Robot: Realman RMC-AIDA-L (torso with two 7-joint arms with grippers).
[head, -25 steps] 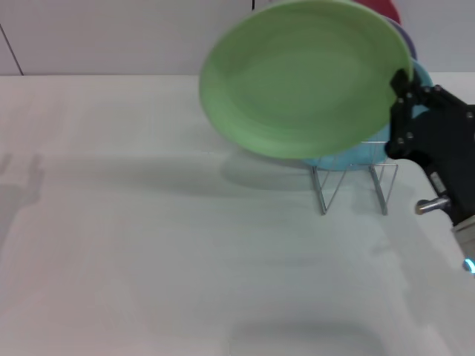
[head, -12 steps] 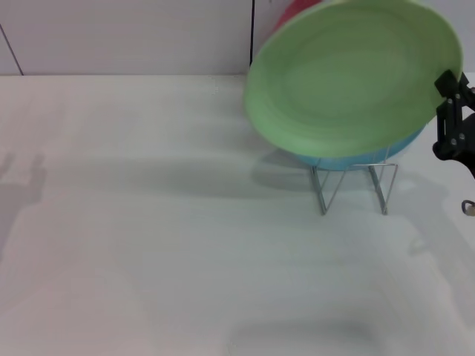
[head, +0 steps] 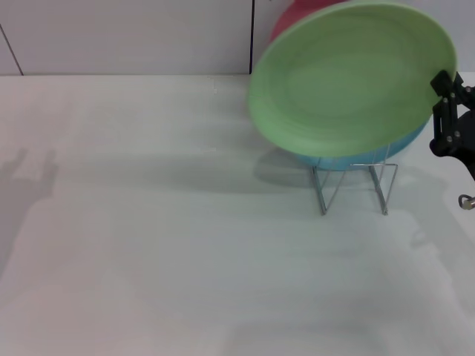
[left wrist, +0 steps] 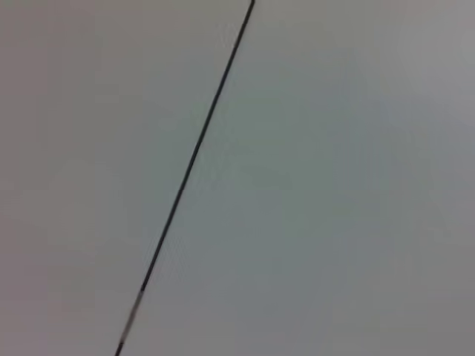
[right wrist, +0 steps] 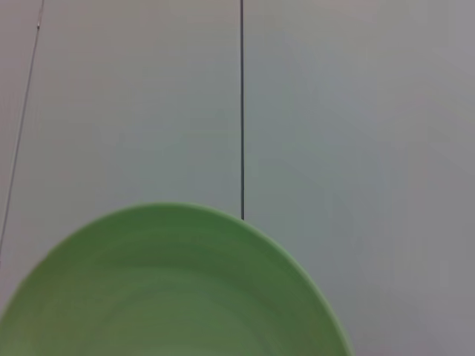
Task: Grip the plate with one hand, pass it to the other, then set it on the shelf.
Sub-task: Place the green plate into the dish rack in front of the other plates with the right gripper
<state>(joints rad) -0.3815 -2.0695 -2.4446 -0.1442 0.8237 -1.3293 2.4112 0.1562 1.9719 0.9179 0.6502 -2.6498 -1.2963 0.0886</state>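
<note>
My right gripper [head: 444, 89] sits at three o'clock in the head view, clamped on the rim of the light-green plate [head: 349, 80], which it holds tilted and raised in front of the other plates and above the wire rack [head: 355, 185]. The right wrist view shows only the plate's far rim against the wall panels, none of my own fingers. The left gripper is out of sight; its wrist camera sees nothing but bare wall and a seam, and it is moving slowly.

Behind the green plate a turquoise-blue plate [head: 404, 146] peeks out at about five o'clock from the green plate's centre, already standing in the rack, and a red plate [head: 293, 16] shows at eleven o'clock. The rack stands on the white table [head: 148, 222].

The handover looks done, so I judge this as the placing step. To do it well I would stand the plate more upright, line its lower edge with a free slot in front of the blue plate, and lower slowly so the rim settles between the wire loops without nudging the plates already stacked there. I would let go only once the rack carries the weight.
</note>
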